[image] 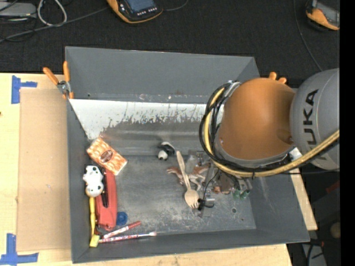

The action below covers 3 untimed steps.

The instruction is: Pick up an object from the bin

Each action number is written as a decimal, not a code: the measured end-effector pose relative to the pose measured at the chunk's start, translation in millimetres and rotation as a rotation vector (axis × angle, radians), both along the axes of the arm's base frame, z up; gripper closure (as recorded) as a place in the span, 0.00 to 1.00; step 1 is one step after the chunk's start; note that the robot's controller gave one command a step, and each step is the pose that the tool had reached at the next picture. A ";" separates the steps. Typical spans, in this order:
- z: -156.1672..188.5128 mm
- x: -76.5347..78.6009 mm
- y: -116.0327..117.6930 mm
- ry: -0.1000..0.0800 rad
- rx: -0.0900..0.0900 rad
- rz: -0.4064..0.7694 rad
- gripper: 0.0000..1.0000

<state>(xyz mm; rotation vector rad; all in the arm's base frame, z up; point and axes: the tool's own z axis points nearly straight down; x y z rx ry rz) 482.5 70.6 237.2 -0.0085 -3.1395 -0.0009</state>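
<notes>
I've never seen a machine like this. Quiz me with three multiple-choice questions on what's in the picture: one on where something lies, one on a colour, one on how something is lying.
1. Where does the red tool lie? A) by the bin's left wall B) in the middle C) on the rim
2. What colour is the cover on the arm's wrist? A) blue B) orange C) green
3. How is the wooden utensil lying? A) upright B) across a toy C) hung over the rim

Answers: 1 A, it runs along the left wall beside a plush toy; 2 B, the rounded cover is plainly orange; 3 B, it lies across a brown and white toy.
</notes>
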 end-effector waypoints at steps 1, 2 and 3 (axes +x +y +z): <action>-0.1 0.0 0.0 0.000 0.000 0.000 0.00; -63.7 6.4 -1.2 -0.003 0.000 0.167 0.00; -128.3 13.1 -9.0 -0.005 0.000 0.296 0.00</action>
